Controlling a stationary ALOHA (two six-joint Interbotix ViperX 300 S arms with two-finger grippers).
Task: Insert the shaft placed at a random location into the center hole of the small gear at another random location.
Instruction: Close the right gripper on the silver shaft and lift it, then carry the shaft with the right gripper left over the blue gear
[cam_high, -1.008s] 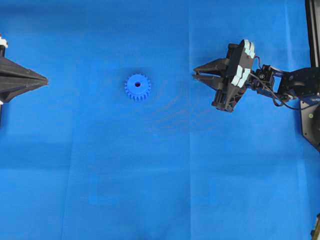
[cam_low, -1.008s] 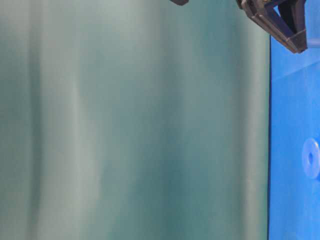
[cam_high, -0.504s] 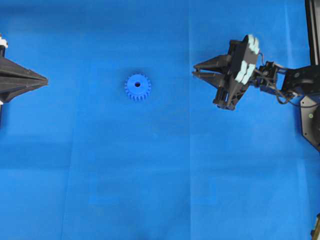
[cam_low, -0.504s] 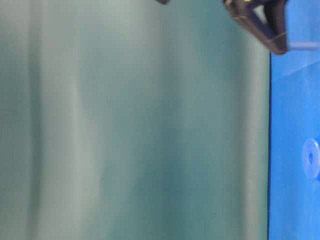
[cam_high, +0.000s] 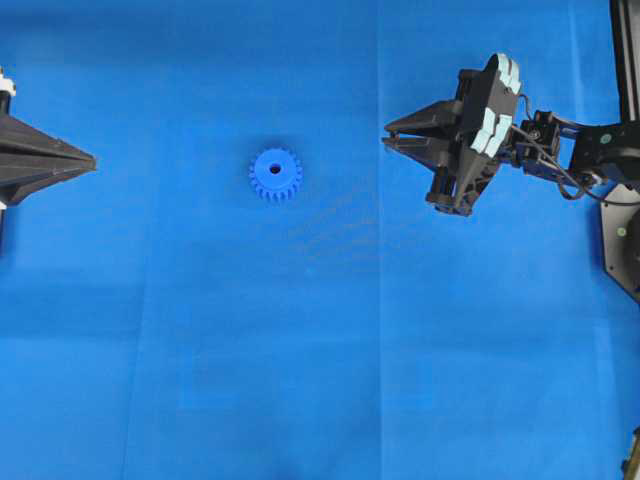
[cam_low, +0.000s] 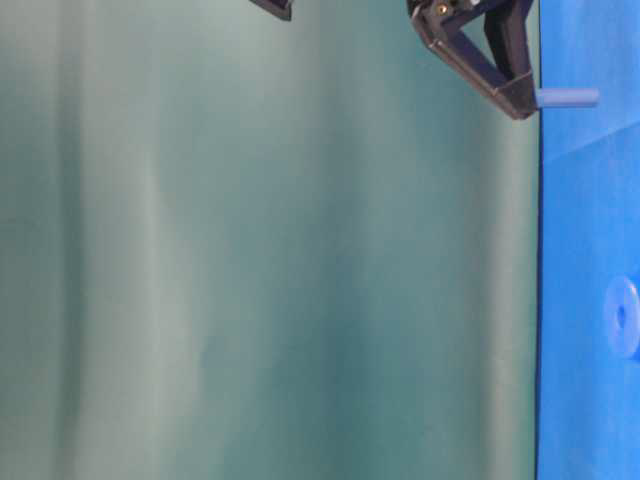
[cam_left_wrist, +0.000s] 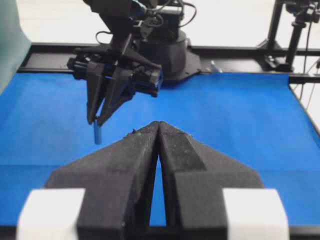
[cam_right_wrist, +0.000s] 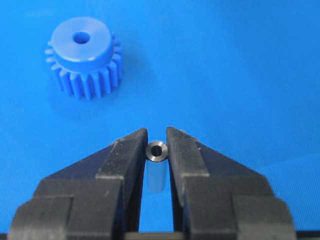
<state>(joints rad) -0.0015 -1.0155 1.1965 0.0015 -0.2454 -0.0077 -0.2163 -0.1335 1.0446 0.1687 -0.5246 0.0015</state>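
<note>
The small gear (cam_high: 275, 174) lies flat on the blue mat, left of the middle, hub up; its center hole (cam_right_wrist: 80, 37) faces up and is empty. My right gripper (cam_high: 387, 138) hangs above the mat to the gear's right, shut on the shaft (cam_right_wrist: 157, 151), which points down from the fingertips. The shaft also shows in the table-level view (cam_low: 567, 97) and the left wrist view (cam_left_wrist: 97, 134), its lower end off the mat. The gear shows in the right wrist view (cam_right_wrist: 82, 57), ahead and to the left of the jaws. My left gripper (cam_high: 90, 160) is shut and empty at the left edge.
The blue mat (cam_high: 320, 350) covers the whole work surface. A black frame rail (cam_left_wrist: 240, 50) runs along the far edge behind the right arm's base. A green backdrop (cam_low: 250, 250) fills the table-level view.
My right gripper has risen from the mat with the shaft in it and drifted slightly toward the far side. The gear and the left gripper have not moved.
</note>
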